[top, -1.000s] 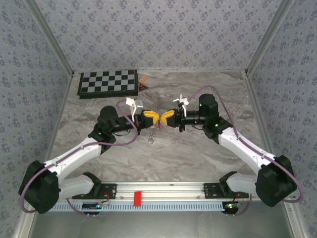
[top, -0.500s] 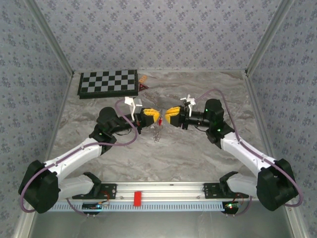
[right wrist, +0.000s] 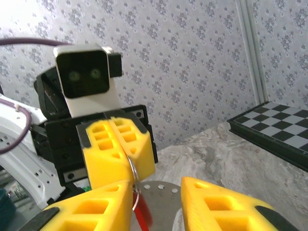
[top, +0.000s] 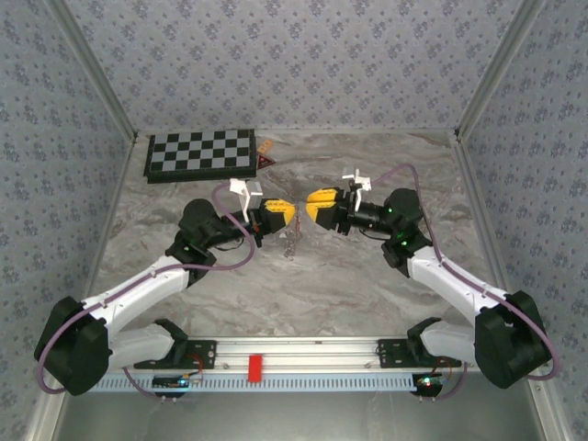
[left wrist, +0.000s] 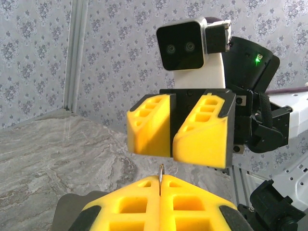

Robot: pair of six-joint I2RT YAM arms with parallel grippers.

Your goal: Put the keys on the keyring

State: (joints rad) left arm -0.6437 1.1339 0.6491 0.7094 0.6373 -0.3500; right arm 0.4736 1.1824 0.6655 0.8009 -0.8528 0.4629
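change: the right gripper [top: 309,208] has drawn back toward 3 o'clock from the left gripper [top: 290,214]; a second ago their yellow tips met.
right jaws: parted a little, nothing between them.
left jaws: clenched on the thin silver oval keyring [right wrist: 133,173].
small red-headed key [right wrist: 141,211]: hangs at 6 o'clock under that loop.

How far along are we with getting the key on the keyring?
Seemingly done: the red key hangs under the keyring, apparently threaded, though the join is blurred. In hand: the left gripper is shut on the keyring, its chain dangling. The right gripper is open, holding nothing. Left: confirm the threading, then probably put the ring down.
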